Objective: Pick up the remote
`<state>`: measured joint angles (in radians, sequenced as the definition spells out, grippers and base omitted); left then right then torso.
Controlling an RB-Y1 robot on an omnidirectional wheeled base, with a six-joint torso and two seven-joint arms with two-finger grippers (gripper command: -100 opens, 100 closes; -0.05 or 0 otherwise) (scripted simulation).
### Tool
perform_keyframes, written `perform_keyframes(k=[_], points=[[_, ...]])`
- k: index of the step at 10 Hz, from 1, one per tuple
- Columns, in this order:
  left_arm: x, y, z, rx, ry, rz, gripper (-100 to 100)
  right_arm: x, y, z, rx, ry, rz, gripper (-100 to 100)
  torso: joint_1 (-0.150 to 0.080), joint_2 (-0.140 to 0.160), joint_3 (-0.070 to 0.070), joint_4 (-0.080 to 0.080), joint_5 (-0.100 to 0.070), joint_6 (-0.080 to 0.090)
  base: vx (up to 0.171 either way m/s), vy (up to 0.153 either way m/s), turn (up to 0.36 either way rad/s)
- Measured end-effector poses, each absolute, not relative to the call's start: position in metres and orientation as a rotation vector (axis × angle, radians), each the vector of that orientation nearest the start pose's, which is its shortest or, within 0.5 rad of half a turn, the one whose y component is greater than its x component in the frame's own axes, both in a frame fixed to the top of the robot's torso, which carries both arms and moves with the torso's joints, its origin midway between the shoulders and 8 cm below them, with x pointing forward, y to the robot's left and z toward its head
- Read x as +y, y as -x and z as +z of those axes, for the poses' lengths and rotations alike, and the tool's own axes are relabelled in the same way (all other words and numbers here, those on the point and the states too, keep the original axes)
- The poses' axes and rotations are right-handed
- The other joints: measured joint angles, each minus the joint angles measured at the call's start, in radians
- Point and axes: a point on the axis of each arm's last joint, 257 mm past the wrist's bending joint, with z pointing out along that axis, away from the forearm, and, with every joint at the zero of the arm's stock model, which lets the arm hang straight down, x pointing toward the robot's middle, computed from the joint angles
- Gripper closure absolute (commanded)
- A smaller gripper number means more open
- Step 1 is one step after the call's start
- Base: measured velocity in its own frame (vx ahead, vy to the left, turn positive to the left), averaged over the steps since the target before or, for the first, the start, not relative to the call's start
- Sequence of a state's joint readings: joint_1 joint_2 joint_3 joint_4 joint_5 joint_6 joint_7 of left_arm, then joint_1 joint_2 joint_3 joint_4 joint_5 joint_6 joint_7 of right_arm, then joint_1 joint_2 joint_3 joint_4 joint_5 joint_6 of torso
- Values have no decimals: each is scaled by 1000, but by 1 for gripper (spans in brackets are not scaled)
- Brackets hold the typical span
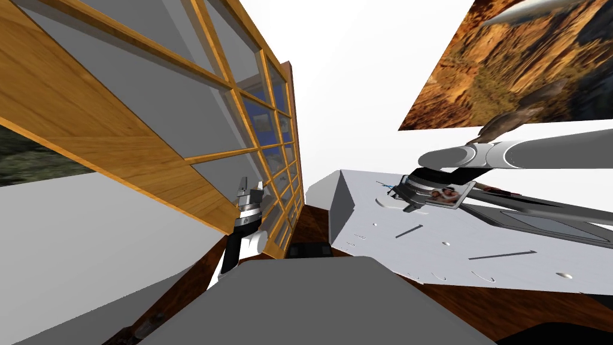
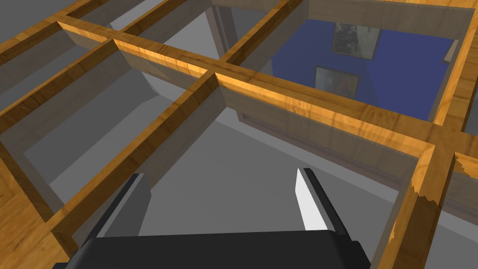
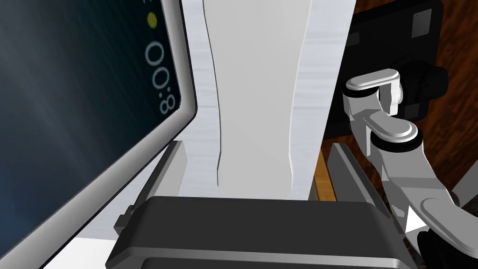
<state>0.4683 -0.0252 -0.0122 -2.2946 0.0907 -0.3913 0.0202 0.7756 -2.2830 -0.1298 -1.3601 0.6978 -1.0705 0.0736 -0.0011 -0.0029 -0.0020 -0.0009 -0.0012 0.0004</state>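
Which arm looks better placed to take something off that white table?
Right. The right end effector hangs open over the table, beside a dark screen. The left end effector is raised at the window, away from the table.

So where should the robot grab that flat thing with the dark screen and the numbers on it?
Probably by its grey rim: come at it facing the screen, one finger on each of two opposite edges. The flat thing looks like a thin slab with a smooth face, so only the edges offer a pinch. The open right gripper sits beside it, over the white surface.
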Motion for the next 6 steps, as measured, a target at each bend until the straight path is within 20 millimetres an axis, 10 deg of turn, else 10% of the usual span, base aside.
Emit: perform_keyframes(k=[1,5,6], points=[[286,-360,20,575,794,-1391,0,-548,-315,-137,2516,1830,-17,-100,0,2,1,0,0,0,11,17,76],[286,-360,20,575,794,-1391,0,-562,-298,-160,2535,1802,-21,-100,-1,1,0,0,-1,0,7,24,40],[286,-360,20,575,794,-1391,0,-562,-299,-160,2534,1802,-23,100,-2,1,0,0,-2,0,0,0,0]])
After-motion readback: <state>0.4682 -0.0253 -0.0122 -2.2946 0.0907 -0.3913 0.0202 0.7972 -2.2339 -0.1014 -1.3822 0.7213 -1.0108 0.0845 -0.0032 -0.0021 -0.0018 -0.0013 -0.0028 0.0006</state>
